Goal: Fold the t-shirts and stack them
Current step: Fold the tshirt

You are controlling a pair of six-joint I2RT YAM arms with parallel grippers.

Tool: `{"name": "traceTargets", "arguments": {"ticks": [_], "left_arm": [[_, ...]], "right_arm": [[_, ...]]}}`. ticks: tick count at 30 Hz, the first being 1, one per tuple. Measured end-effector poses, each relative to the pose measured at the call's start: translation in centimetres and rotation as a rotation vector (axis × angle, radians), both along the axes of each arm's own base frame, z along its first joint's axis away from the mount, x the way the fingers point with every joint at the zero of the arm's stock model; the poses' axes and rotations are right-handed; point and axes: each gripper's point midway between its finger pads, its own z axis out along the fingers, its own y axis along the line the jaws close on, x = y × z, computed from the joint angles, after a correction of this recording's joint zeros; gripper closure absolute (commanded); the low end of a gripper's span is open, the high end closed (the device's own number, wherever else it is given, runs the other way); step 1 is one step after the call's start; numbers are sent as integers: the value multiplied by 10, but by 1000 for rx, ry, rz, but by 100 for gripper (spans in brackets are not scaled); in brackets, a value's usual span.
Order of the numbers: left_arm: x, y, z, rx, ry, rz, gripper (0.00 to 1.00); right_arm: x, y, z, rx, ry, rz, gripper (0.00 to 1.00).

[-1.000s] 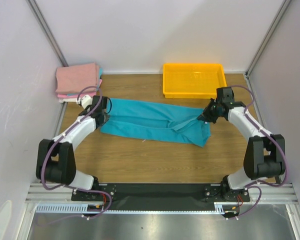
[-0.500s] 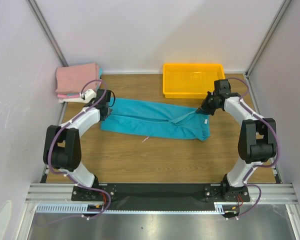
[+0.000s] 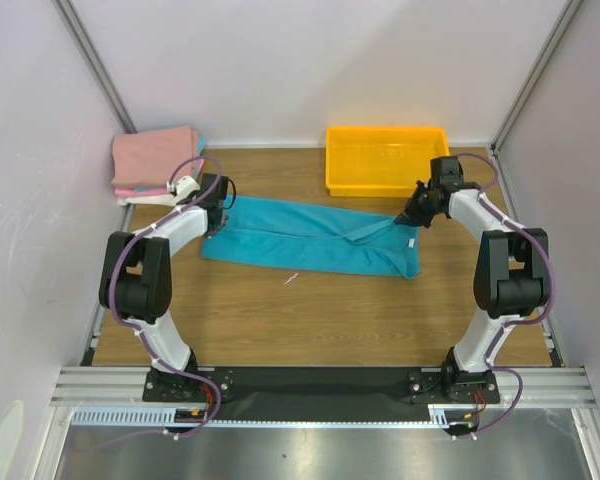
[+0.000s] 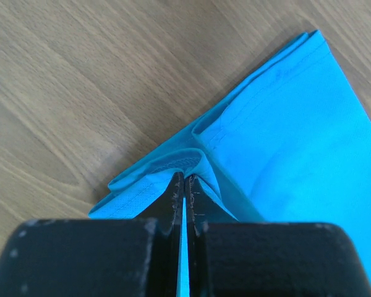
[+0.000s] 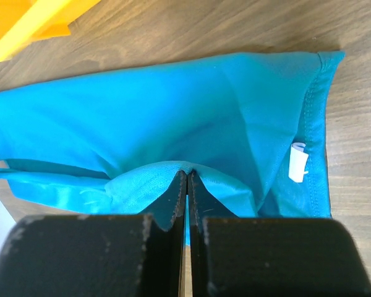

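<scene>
A teal-blue t-shirt lies across the middle of the wooden table, folded lengthwise into a long band. My left gripper is shut on its left end, and the wrist view shows the hem pinched between the jaws. My right gripper is shut on the far right edge, cloth bunched at its tips, next to the small white neck label. A stack of folded pink t-shirts sits at the far left corner.
A yellow plastic tray stands at the back right, just behind my right gripper. White walls and a metal frame close in the table on three sides. Bare wood lies between the shirt and the arm bases.
Both grippers have carried the shirt's edge away from the bases toward the back, and the teal band now lies narrower and flatter. Both stayed shut on the cloth.
</scene>
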Motion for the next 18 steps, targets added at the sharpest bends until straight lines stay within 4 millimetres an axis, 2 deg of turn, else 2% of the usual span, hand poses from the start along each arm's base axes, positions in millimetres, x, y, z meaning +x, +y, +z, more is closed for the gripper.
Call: {"name": "traceTargets", "arguments": {"ticks": [7, 13, 14, 17, 18], "left_arm": [[5, 0, 5, 5, -13, 3, 100], [10, 0, -1, 14, -4, -9, 99], [10, 0, -3, 18, 2, -13, 98], [12, 1, -6, 28, 7, -27, 88], [13, 0, -6, 30, 5, -28, 79]], "right_arm": [[5, -2, 3, -1, -15, -3, 100], [9, -3, -7, -5, -5, 1, 100], [9, -3, -10, -5, 1, 2, 100], [10, -2, -14, -6, 6, 6, 90], [11, -2, -15, -5, 4, 8, 86]]}}
